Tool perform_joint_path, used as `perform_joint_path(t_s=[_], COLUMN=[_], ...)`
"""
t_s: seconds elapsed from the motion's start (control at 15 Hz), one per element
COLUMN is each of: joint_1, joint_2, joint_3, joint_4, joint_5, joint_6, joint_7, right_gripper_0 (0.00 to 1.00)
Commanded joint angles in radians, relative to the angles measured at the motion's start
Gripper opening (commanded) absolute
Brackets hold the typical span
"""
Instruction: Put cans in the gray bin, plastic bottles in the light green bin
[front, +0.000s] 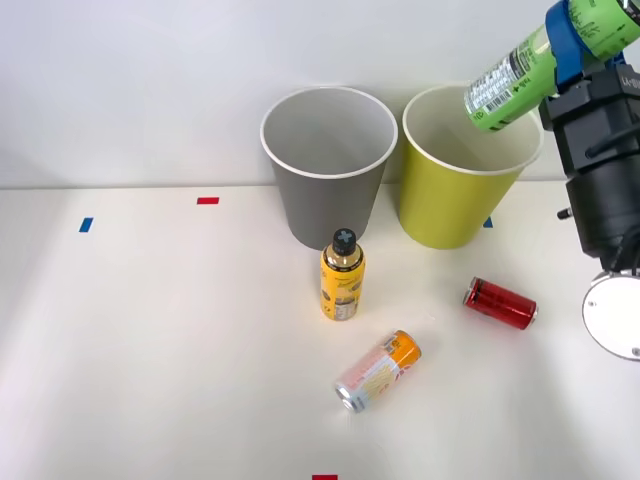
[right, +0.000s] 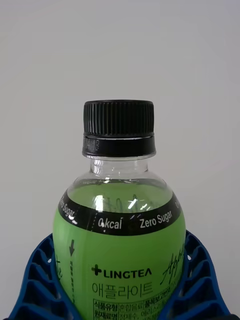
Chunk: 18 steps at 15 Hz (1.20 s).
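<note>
Green bottle about to drop

The right gripper (front: 560, 45) clamps the green-labelled bottle (front: 505, 82) above the light green bin (front: 440, 215); the yellow-labelled bottle (front: 342, 277) and both cans (front: 500, 304) wait on the table (front: 150, 350).

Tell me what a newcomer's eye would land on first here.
The green-labelled bottle, clamped in the right gripper, hangs tilted above the light green bin. On the table in front of the bins, the yellow-labelled bottle stands upright, while the red can and orange can lie on their sides.

Bright, even light fills the room, shadows on the table (front: 150, 330) are faint, and everything looks sharp.
</note>
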Motion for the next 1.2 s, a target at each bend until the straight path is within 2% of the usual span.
perform_joint_path(t_s=[0.07,0.27,0.53,1.0,1.07,1.2], joint_1=[-0.12,-0.194,-0.243,-0.264,-0.266,-0.266], joint_2=[0.053,0.062,0.072,0.088,0.093,0.096], joint_3=[-0.015,-0.034,-0.008,0.018,0.016,0.013], joint_4=[0.145,0.26,0.399,0.425,0.425,0.425], joint_5=[0.032,0.052,0.063,0.052,0.046,0.039], joint_6=[0.006,0.007,0.009,0.009,0.009,0.009], joint_7=[0.036,0.185,0.354,0.363,0.358,0.351], right_gripper_0=[0.0,0.0,0.0,0.0,0.03,0.52])
